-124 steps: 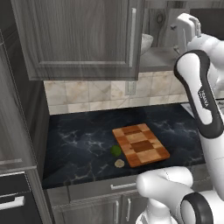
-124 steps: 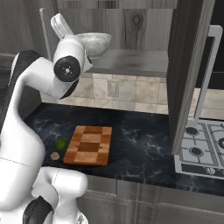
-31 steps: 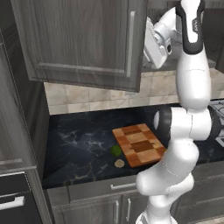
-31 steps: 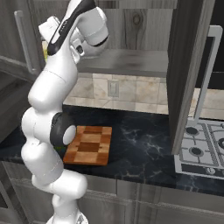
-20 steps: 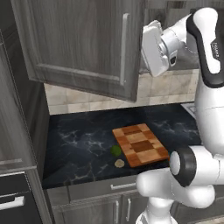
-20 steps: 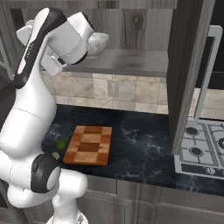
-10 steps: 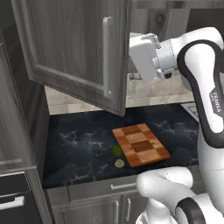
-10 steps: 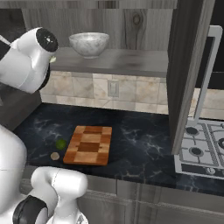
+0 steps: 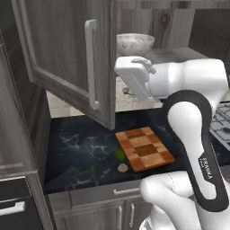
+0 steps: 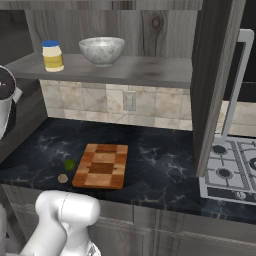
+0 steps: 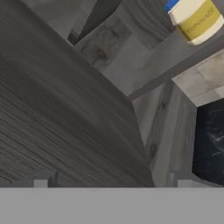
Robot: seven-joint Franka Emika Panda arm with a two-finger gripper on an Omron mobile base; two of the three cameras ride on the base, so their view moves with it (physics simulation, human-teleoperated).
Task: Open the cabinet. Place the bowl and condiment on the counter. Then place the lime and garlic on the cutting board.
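Observation:
The cabinet stands open: its left door is swung out wide, and the right door is edge-on. On the cabinet shelf stand the speckled bowl and the blue-lidded condiment jar. On the counter the checkered cutting board lies bare, with the lime and the garlic just left of it. My gripper is open and holds nothing, close against the inner face of the left door, below and left of the jar.
The left door's long silver handle juts toward me over the counter. A stove top lies at the right end of the counter, under the right door's handle. A tiled wall backs the worktop.
The left door has swung wider open. My arm has come down and leftward from shelf height, so the jar now shows in the right base view.

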